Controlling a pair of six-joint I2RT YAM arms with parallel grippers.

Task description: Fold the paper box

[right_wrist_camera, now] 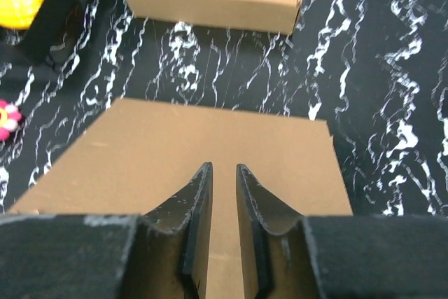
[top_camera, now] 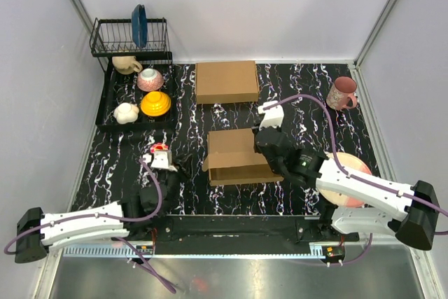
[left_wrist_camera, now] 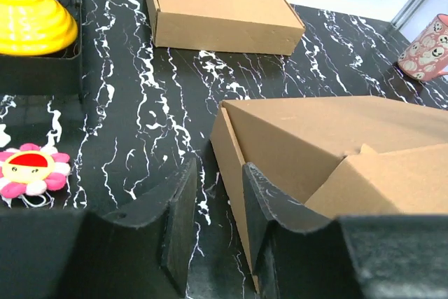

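At the far left of the black marbled table stands a wire dish rack holding a blue plate. In front of it a black tray carries a pink bowl and a yellow ribbed dish among other pale crockery. A small flower toy lies on the table just left of the left gripper. That gripper sits raised beside the near-left corner of the paper box, its fingers spread with only bare table showing in the gap. The right-hand finger sits against or just in front of the box's left wall; I cannot tell whether they touch. The paper box sits in the middle of the table, half formed: its side walls are up, its near side is open, and a broad top panel slopes over it. Behind it, apart from it and nearer the back wall, rests a closed cardboard box. The right gripper hangs over the paper box's right end, above the sloping panel, its fingers drawn close with a thin slit between them. Whether they pinch cardboard cannot be told. Farther right, a pink mug stands near the back corner, and a pinkish plate lies partly under the right arm.
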